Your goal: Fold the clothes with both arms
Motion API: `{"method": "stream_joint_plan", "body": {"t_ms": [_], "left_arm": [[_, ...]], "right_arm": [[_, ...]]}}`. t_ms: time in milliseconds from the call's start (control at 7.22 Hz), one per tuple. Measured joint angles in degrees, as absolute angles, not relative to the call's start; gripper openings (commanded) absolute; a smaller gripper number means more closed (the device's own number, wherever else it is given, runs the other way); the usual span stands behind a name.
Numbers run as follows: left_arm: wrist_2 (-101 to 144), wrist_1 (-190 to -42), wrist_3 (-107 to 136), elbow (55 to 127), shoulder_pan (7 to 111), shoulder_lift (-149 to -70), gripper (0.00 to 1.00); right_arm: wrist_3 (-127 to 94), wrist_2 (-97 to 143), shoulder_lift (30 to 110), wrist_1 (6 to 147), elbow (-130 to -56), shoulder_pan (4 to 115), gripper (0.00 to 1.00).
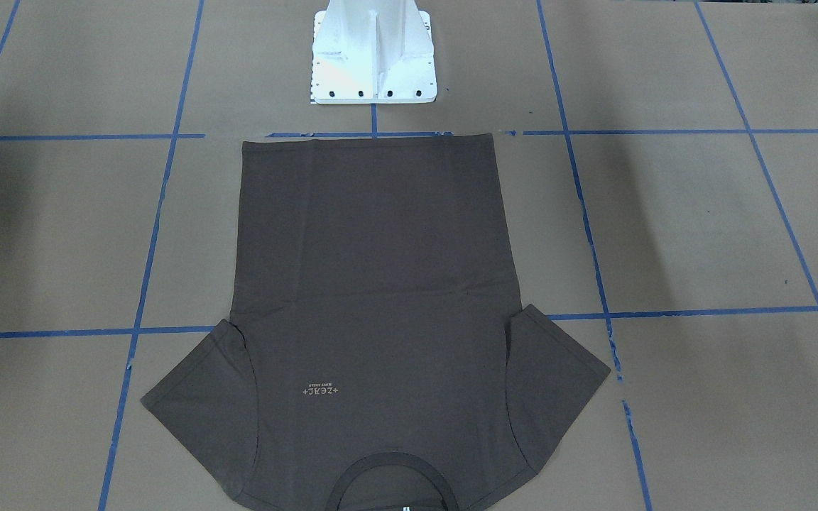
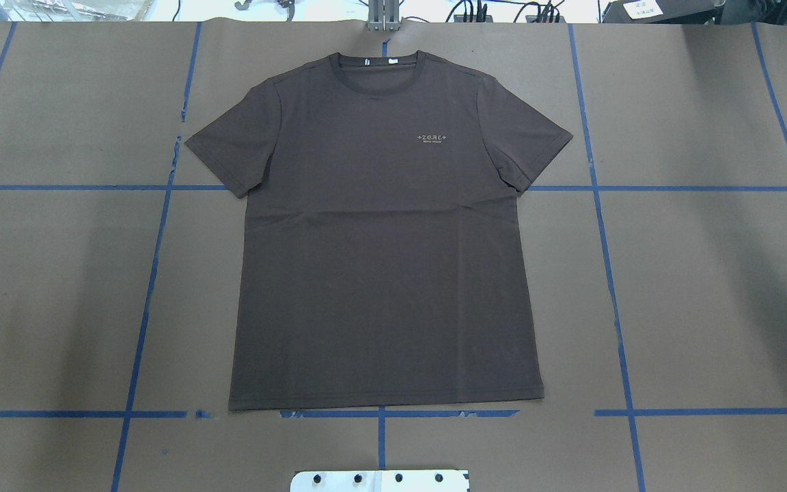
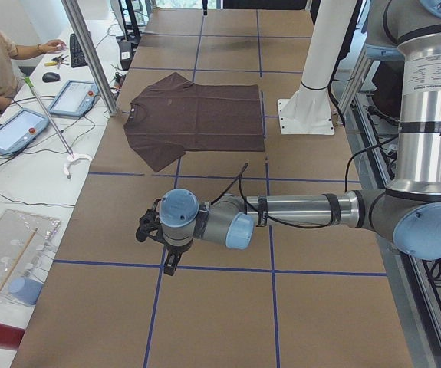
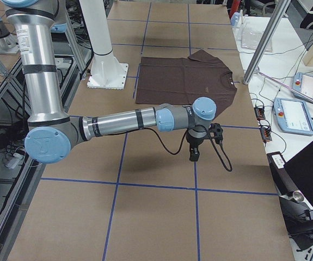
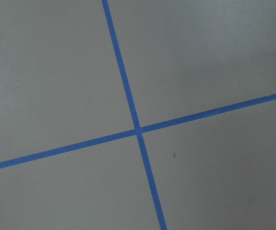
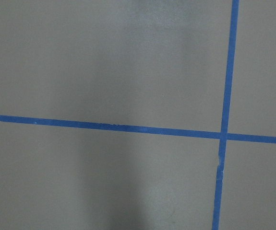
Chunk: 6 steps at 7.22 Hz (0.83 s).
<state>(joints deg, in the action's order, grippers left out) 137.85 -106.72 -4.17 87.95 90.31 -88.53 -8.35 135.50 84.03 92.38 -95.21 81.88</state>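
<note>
T-shirt (image 2: pixel 380 239) flat in overhead view, left tool (image 3: pixel 171 265) & right tool (image 4: pixel 194 156) only in side views, opening can't tell

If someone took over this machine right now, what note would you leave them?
Left pincer: hangs over the table, clear of the T-shirt; I cannot tell if it is open or shut.
Right pincer: the same, at the opposite end.
T-shirt: flat, front up, sleeves spread, mid-table, hem towards the white pedestal.
Done: no fold yet.
Left: every fold.
</note>
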Motion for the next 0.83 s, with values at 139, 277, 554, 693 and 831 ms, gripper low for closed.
{"method": "stream_joint_plan", "body": {"t_ms": [139, 277, 554, 693, 831], "left_arm": [[137.8, -107.2, -4.1, 87.7, 90.3, -88.5, 1.0], [137.9, -107.7, -4.1, 87.9, 90.2, -88.5, 1.0], [137.8, -108.3, -4.3, 88.2, 90.2, -88.3, 1.0], [138.0, -108.4, -4.2, 88.5, 90.2, -88.0, 1.0], [138.2, -108.5, -4.2, 88.5, 90.2, -87.7, 1.0]], "right_arm": [[-8.4, 135.6, 84.4, 92.3, -95.2, 82.1, 1.0], [-8.7, 135.5, 84.9, 92.0, -95.2, 82.0, 1.0], [-9.1, 136.3, 85.5, 90.9, -95.3, 79.5, 1.0], [-10.2, 137.3, 85.4, 87.8, -95.2, 76.0, 1.0], [-13.6, 137.7, 84.5, 82.2, -94.2, 72.2, 1.0]]}}
